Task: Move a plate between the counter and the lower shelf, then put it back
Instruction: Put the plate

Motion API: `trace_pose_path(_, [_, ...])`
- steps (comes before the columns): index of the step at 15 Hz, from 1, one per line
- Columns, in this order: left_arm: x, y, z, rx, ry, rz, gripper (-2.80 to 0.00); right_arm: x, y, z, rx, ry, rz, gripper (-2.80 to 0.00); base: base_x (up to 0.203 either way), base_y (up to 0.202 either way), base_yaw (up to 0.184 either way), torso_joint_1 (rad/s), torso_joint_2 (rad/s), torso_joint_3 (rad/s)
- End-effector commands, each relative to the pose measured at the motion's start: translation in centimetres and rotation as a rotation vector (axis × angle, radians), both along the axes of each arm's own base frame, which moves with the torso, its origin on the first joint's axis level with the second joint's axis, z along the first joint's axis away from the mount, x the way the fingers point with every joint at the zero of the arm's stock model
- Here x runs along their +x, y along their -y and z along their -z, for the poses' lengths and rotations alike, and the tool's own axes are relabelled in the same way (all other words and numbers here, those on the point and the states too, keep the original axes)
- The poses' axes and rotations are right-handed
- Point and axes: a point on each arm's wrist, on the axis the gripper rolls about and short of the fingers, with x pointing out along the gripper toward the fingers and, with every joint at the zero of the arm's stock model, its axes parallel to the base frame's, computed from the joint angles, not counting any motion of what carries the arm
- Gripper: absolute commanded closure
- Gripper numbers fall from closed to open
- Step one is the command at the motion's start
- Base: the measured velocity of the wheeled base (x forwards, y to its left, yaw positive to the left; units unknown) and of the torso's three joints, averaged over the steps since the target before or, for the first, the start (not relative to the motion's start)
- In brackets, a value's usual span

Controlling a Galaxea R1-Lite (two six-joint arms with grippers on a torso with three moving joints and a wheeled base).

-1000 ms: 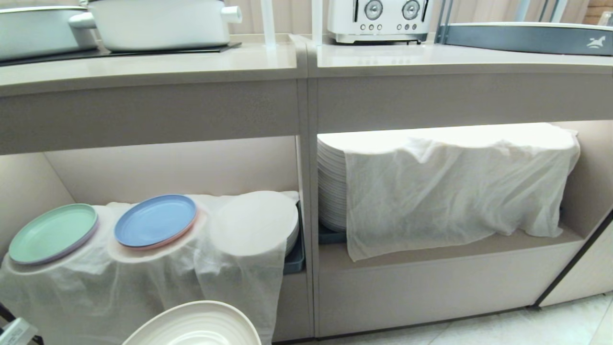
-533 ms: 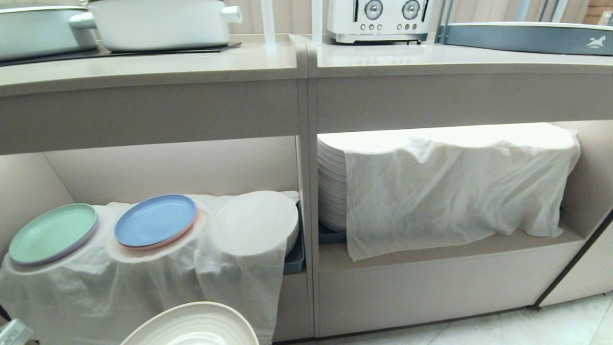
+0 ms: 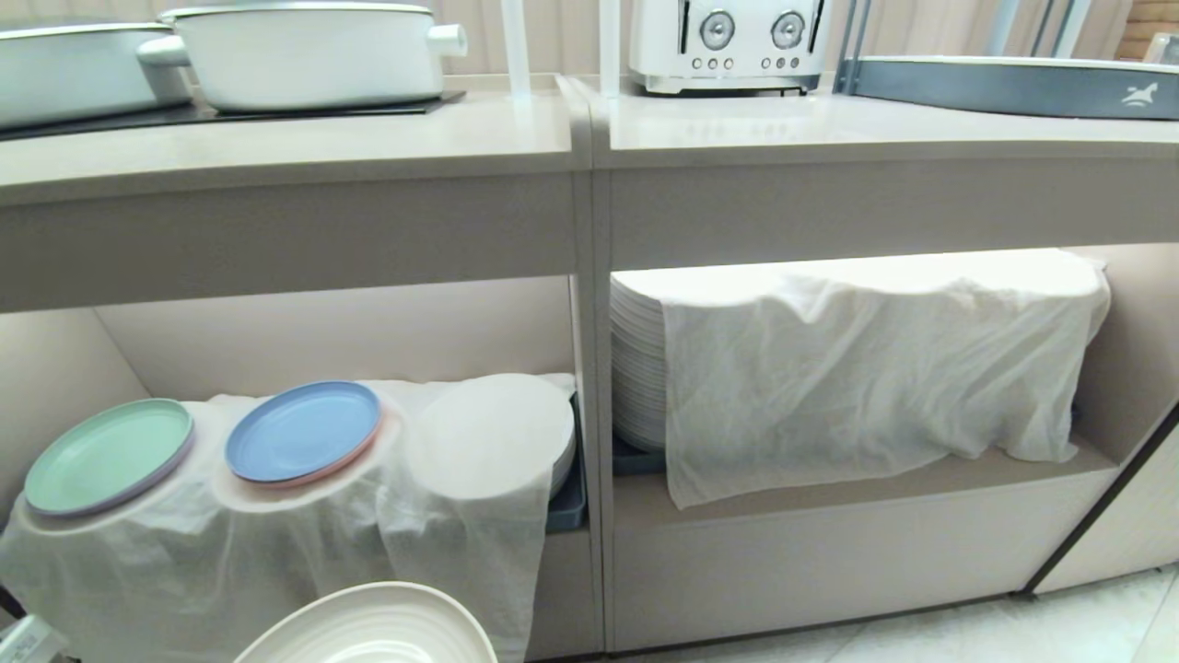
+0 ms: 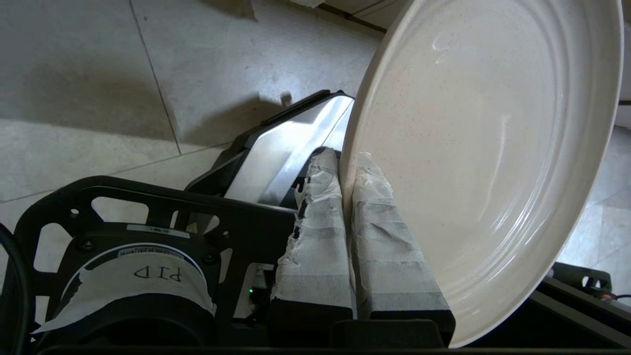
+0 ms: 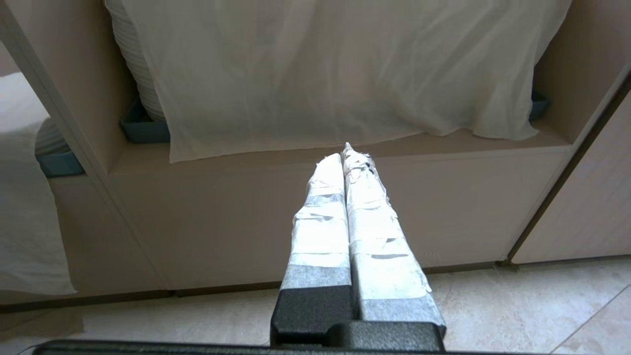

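Left jaws clamped on the rim of the plate (image 4: 473, 148), held low in front of the shelf (image 3: 304, 350), below its cloth-draped stacks. I'd keep the plate level and clear the bench (image 3: 276, 147) lip. Right jaws together, idle by the neighbouring bay.

A bright light glows inside the beige open shelf bays (image 3: 368, 331). The draped white cloth (image 3: 875, 304) looks washed out. Everything is sharp.
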Motion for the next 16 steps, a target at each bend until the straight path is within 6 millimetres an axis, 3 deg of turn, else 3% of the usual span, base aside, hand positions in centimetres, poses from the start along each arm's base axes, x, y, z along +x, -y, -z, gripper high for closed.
trace_pose_path(1, [0.06,0.03,0.02,0.0,-0.007,-0.004,0.0,0.0,0.0,0.0,-0.001,0.0,0.001,0.0,0.0,0.0,0.0,0.039,-0.21,-0.269])
trace_pose_path(16, [0.02,0.02,-0.06,-0.012,-0.005,-0.004,0.0,0.0,0.0,0.0,-0.002,0.0,0.0,0.0,0.0,0.0,0.0,0.183,-0.47,-0.286])
